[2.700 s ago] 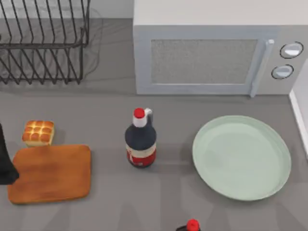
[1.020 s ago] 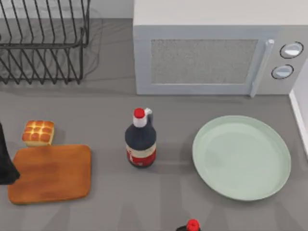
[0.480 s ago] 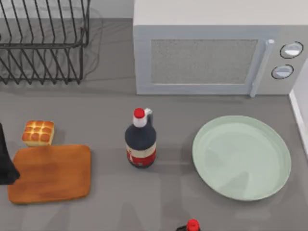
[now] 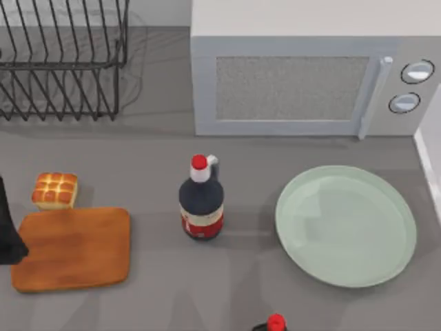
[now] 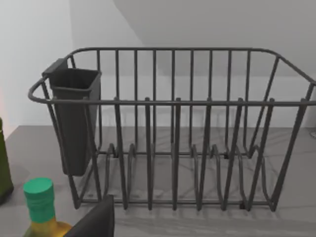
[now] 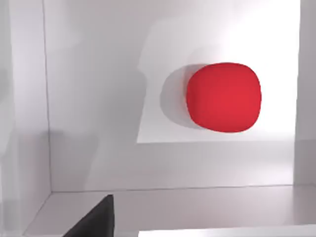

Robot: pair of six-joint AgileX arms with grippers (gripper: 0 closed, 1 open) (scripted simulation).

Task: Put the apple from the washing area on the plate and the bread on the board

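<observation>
Currently the apple (image 6: 223, 97) lies in a white basin (image 6: 94, 98), upper right of the right wrist view. Top view: bread (image 4: 54, 189) sits just above the board (image 4: 72, 248), lower left; plate (image 4: 346, 225) sits lower right. Finger state of either gripper cannot be told.

grey table (image 4: 151, 296) | board (image 4: 72, 248) | bread (image 4: 55, 190) | plate (image 4: 346, 225) | bottle (image 4: 201, 200) | microwave (image 4: 303, 76) | rack (image 4: 58, 58)

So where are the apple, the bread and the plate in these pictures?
apple (image 6: 223, 97), right wrist view, middle of its red surface.
bread (image 4: 55, 189), top view, centre of the domed golden top.
plate (image 4: 346, 225), top view, bare middle of the pale green dish.
</observation>
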